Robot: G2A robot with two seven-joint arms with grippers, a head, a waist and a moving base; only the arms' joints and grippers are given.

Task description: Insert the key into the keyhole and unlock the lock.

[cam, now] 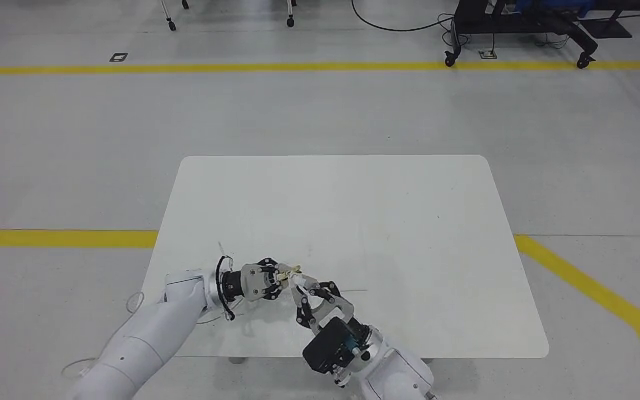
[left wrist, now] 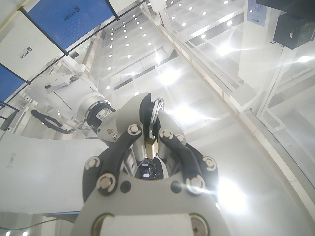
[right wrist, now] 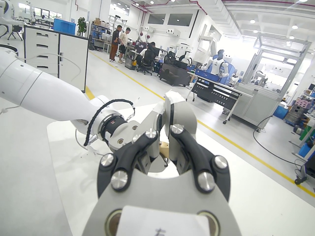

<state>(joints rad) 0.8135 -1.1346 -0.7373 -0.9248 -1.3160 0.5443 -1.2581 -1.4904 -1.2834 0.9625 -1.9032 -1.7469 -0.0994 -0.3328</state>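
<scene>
Near the table's front edge both arms meet over the white table (cam: 400,220). My left gripper (cam: 283,273) (left wrist: 153,106) comes in from the left and is shut on a small padlock (cam: 291,270). The lock's silver shackle (left wrist: 155,114) and brass body (left wrist: 150,147) sit edge-on between its fingers. My right gripper (cam: 299,296) (right wrist: 168,109) comes up from the front, its fingers pressed together right against the left gripper (right wrist: 140,128). A bit of the brass lock (right wrist: 163,149) shows behind its fingers. Whatever the right fingers pinch is hidden; I see no key.
The tabletop beyond the grippers is bare white surface. Yellow floor lines (cam: 300,68) run behind and beside the table, and a wheeled cart (cam: 520,25) stands at the far right.
</scene>
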